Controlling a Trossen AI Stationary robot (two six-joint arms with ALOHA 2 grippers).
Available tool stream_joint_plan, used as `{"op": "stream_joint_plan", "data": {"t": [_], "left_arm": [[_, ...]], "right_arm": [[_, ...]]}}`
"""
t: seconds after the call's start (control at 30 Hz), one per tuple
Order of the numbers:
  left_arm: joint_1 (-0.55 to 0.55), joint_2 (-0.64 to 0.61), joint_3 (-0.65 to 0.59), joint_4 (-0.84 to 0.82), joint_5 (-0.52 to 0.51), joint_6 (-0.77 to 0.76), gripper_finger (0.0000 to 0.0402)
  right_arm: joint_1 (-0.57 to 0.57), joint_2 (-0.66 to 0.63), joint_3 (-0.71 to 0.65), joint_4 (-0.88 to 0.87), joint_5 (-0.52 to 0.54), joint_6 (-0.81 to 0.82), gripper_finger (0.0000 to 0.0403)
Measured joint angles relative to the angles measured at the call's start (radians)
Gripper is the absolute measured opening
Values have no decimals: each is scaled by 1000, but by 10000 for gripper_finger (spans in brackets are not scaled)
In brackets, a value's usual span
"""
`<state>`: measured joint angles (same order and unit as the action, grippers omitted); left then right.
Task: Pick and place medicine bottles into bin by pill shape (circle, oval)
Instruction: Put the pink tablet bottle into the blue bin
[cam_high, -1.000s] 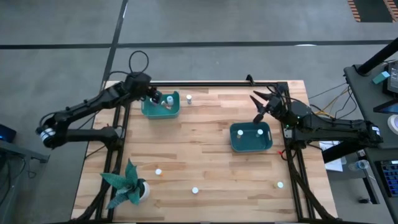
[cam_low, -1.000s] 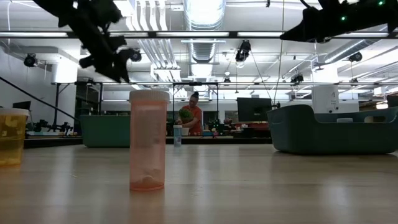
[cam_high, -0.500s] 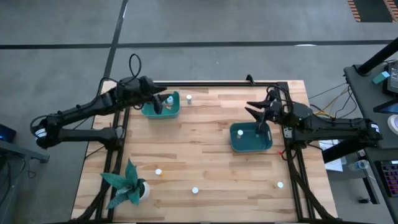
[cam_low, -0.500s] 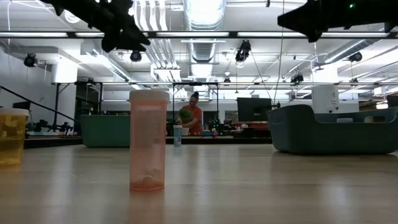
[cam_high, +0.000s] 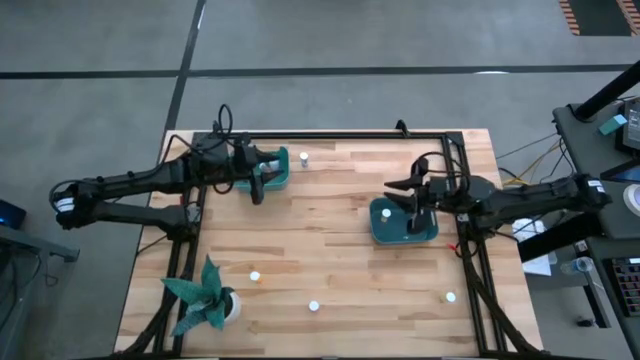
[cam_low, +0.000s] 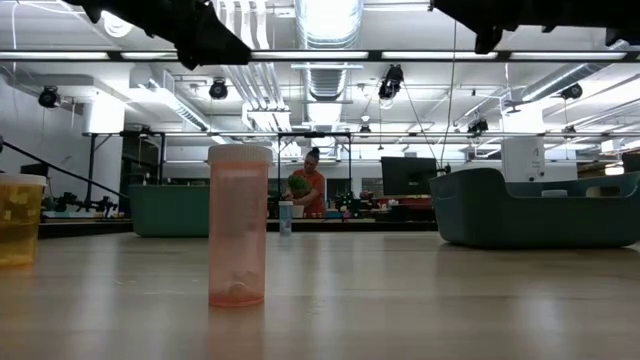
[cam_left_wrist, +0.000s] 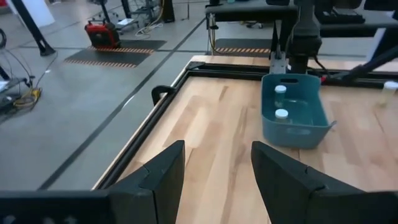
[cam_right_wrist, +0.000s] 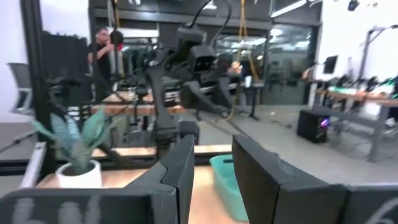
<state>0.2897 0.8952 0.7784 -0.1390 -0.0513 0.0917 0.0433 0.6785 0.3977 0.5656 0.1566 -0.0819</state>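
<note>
Small white-capped medicine bottles stand upright about the table: one (cam_high: 303, 156) by the far edge, others (cam_high: 255, 276) (cam_high: 313, 306) (cam_high: 450, 296) near the front. Two bottles (cam_left_wrist: 280, 89) (cam_left_wrist: 282, 114) stand in the right teal bin (cam_high: 400, 236). My left gripper (cam_high: 258, 188) (cam_left_wrist: 217, 174) hovers open at the near side of the left teal bin (cam_high: 281, 174), with nothing between its fingers. My right gripper (cam_high: 413, 205) (cam_right_wrist: 213, 171) hangs over the right bin, its fingers a narrow gap apart and empty. In the low view one bottle (cam_low: 238, 225) looks translucent orange.
A teal paper plant in a white pot (cam_high: 205, 300) stands at the near left corner. A black frame (cam_high: 330, 135) runs along the table's far edge and sides. A yellowish bottle (cam_low: 15, 220) shows at the low view's left. A person (cam_low: 310, 180) stands far behind the table.
My left gripper has swung from over the left bin toward the table's near edge and turned toward level, pointing across the table. My right gripper has moved from the far side of the right bin to above it, tipping upward. Neither has taken hold of anything.
</note>
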Motion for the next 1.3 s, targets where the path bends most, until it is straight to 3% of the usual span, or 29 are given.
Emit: {"op": "stream_joint_plan", "data": {"t": [0.57,0.73,0.83,1.3], "left_arm": [[-6,-48,-3,42,0,178,169],[-7,-113,-105,133,13,188,169],[-7,-166,-152,209,14,234,169],[-7,-370,-213,208,16,243,169]], "right_arm": [[73,399,285,-28,1,63,100],[73,519,400,-90,3,64,100],[73,587,481,-149,3,64,100],[73,926,952,-602,2,57,100]]}}
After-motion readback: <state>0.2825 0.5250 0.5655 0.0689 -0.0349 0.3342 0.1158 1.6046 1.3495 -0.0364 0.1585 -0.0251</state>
